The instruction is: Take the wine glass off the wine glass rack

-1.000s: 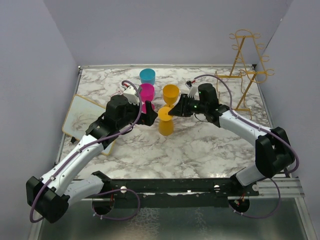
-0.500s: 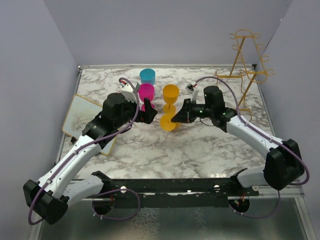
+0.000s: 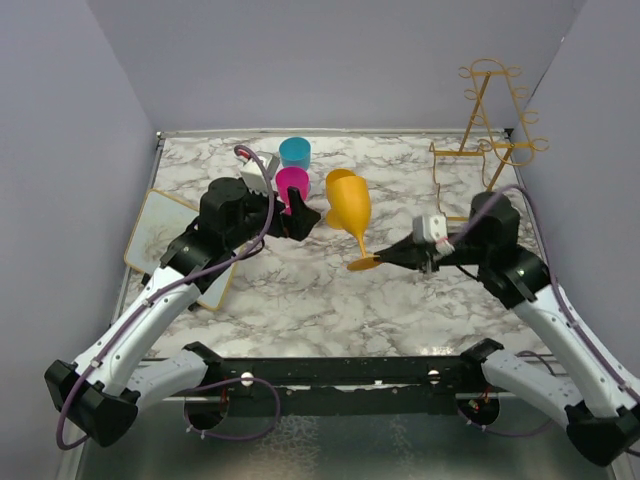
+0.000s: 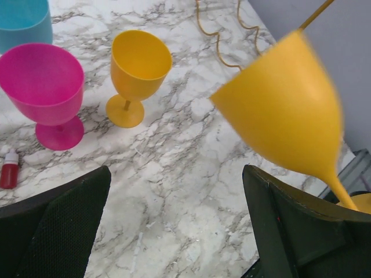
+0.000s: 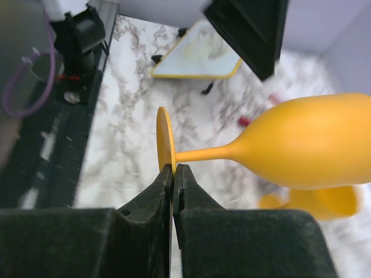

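My right gripper point(image 3: 385, 258) is shut on the foot of a yellow wine glass point(image 3: 350, 205). It holds the glass above the table, tilted, with the bowl up and to the left. In the right wrist view the gripper point(image 5: 173, 168) pinches the thin foot disc, and the stem and bowl point(image 5: 313, 145) stretch to the right. My left gripper point(image 3: 300, 218) is open and empty beside the pink glass point(image 3: 292, 185). In the left wrist view the held glass point(image 4: 290, 110) hangs just above my right finger point(image 4: 290, 220). The gold wire wine glass rack point(image 3: 495, 120) stands at the back right with no glass on it.
A second yellow glass point(image 4: 139, 69) stands upright beside the pink glass point(image 4: 46, 87). A blue cup point(image 3: 295, 152) stands behind them. A small red bottle point(image 4: 10, 171) lies by the pink glass. A white tile with a yellow edge point(image 3: 165, 240) lies at the left. Walls close in on both sides.
My right arm has pulled back to the right and nearer with the yellow glass, turning it from foot-up to bowl-up. My left gripper has shifted slightly towards the back.
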Controlling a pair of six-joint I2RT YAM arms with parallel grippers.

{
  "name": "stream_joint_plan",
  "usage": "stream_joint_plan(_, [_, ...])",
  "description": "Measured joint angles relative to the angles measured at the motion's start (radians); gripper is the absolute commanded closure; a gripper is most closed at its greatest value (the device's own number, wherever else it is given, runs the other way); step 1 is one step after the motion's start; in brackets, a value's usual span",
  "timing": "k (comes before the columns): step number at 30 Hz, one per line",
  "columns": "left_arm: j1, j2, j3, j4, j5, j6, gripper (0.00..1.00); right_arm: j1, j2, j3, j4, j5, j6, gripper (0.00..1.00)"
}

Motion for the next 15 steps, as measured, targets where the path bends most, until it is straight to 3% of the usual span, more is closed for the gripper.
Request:
stream_joint_plan(2, [0.001,0.007,0.019,0.003,0.022,-0.013,0.01,0.0,-0.092,-0.034,-0.015,-0.079,-0.316,0.99])
stream_joint_plan(5, [0.001,0.014,0.052,0.024,0.08,-0.051,0.01,0.002,-0.201,-0.077,0.018,-0.116,-0.484,0.99])
stream_joint_plan(8, [0.001,0.014,0.084,0.046,0.127,-0.079,0.01,0.003,-0.183,-0.086,0.023,-0.132,-0.689,0.99])
stream_joint_plan(11, [0.002,0.009,0.102,0.062,0.156,-0.094,0.01,0.003,-0.136,-0.107,0.055,-0.103,-0.815,0.99])
stream_joint_plan(15, [0.003,-0.008,0.102,0.074,0.189,-0.098,0.01,0.001,-0.138,-0.211,0.155,-0.026,-0.858,0.99])
